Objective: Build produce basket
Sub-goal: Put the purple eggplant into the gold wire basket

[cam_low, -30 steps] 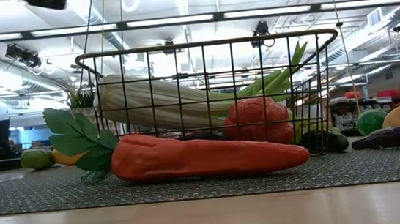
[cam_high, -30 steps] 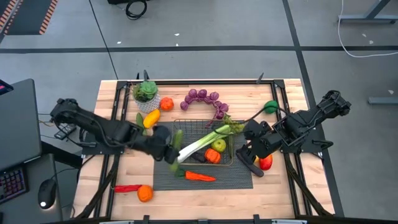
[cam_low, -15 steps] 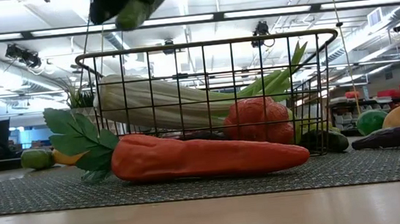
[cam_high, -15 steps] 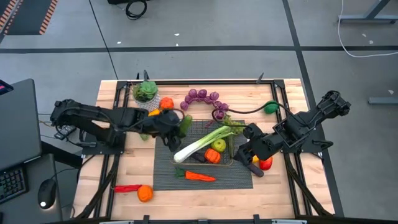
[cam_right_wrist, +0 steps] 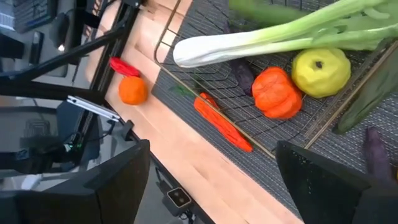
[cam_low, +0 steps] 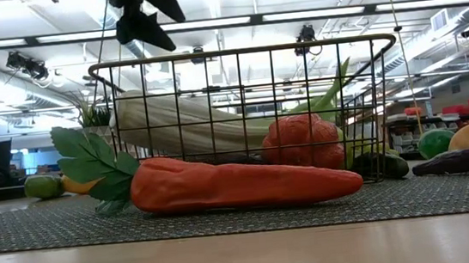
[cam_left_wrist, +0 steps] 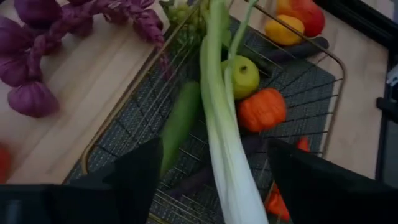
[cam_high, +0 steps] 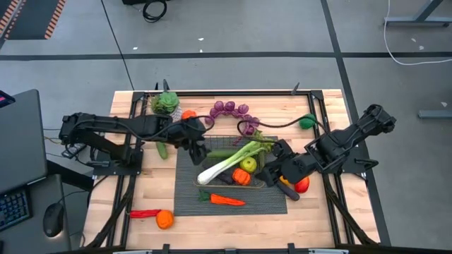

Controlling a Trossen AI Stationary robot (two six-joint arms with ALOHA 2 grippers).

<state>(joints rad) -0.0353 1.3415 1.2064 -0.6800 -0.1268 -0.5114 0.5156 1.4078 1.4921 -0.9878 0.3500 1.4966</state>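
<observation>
The left claw [cam_high: 200, 149] hangs open and empty over the basket [cam_high: 212, 171], mid-tabletop; a cucumber [cam_left_wrist: 180, 121] lies inside beside the leek [cam_left_wrist: 227, 143]. It should lift straight up, clearing the rim. The right claw [cam_high: 266, 173], open, waits beside the basket.

No text, label, brand or number can be read anywhere.

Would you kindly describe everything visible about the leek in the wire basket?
The leek is a long toy vegetable, looking plastic, with a white stalk grading into pale green, splayed leaves. It lies diagonally in the basket, its white end inside one corner and its leaves poking past the opposite edge. A green apple, an orange pepper and a cucumber lie beside it.
</observation>
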